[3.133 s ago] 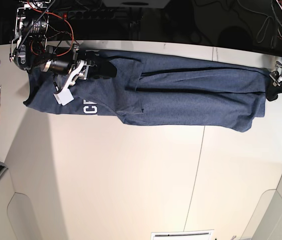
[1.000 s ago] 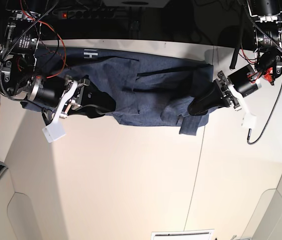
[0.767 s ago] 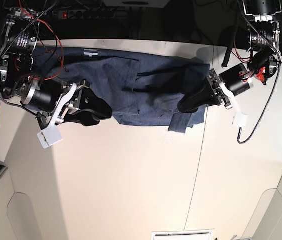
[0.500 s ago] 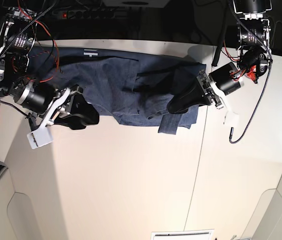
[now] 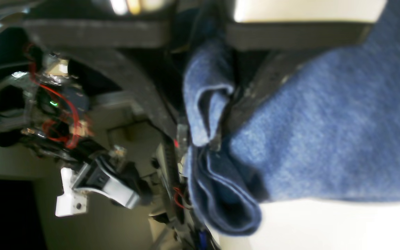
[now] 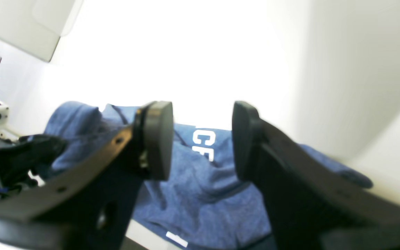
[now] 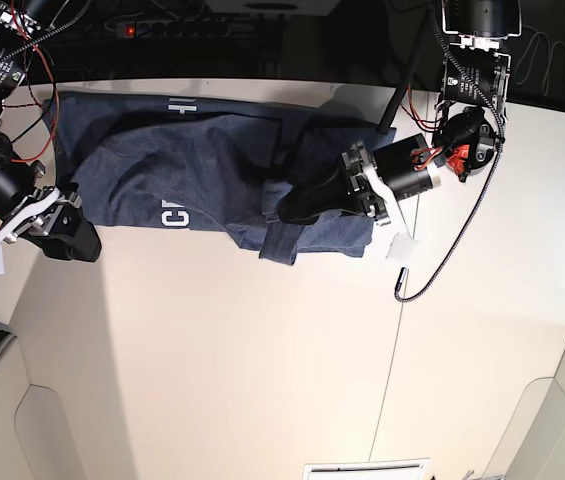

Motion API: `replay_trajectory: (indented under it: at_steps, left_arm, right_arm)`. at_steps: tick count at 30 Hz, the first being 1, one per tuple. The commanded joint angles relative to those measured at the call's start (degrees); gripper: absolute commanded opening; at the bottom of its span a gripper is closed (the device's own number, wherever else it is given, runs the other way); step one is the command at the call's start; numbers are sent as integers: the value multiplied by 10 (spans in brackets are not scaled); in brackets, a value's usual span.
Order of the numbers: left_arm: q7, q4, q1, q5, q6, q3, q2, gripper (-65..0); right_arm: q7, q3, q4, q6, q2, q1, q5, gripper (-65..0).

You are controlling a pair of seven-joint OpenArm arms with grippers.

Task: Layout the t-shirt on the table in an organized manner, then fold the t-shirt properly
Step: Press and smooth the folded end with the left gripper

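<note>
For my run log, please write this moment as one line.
stage: folding | left gripper: shut on t-shirt edge, pulled over shirt | right gripper: open, empty, off shirt | table

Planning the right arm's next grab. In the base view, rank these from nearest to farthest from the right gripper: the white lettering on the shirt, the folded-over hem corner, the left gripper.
1. The white lettering on the t-shirt, nearest the right gripper, just toward the middle.
2. The folded-over hem corner, mid-table at the shirt's near edge.
3. The left gripper, farthest, just beyond that corner, shut on the shirt.
</note>
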Motion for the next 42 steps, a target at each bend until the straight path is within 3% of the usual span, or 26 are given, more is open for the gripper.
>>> replay_trajectory:
  at_steps: [1, 8, 11, 13, 17, 23, 27, 33, 35, 38, 42]
  left_arm:
    - [-16, 11, -11, -1, -8, 3, -3, -650]
    - [-28, 11, -15, 108, -8, 14, -3, -650]
    - [-40, 11, -15, 118, -8, 24, -3, -434]
    - [-66, 11, -15, 118, -8, 33, -3, -378]
    - [-110, 11, -15, 118, -8, 59, -3, -378]
    - [-110, 11, -17, 70, -8, 110, -3, -378]
    - [-74, 11, -31, 26, -8, 111, -3, -379]
    - [28, 32, -49, -21, -8, 29, -3, -381]
    - [71, 41, -48, -22, -8, -7, -3, -447]
    - [118, 41, -43, -22, -8, -49, -7, -647]
    - [93, 40, -15, 13, -8, -57, -19, -650]
  right_arm:
    - [12, 1, 10, 0, 3, 4, 15, -386]
    - [13, 1, 10, 0, 3, 3, 15, -386]
    - [13, 1, 10, 0, 3, 3, 15, -386]
    - [14, 1, 10, 0, 3, 3, 15, -386]
    - [14, 1, 10, 0, 3, 3, 15, -386]
    - [15, 1, 10, 0, 3, 3, 15, -386]
    - [14, 1, 10, 0, 3, 3, 15, -386]
    - [14, 1, 10, 0, 3, 3, 15, -386]
    - [15, 1, 10, 0, 3, 3, 15, -386]
    - [14, 1, 10, 0, 3, 3, 15, -386]
    - [15, 1, 10, 0, 3, 3, 17, -386]
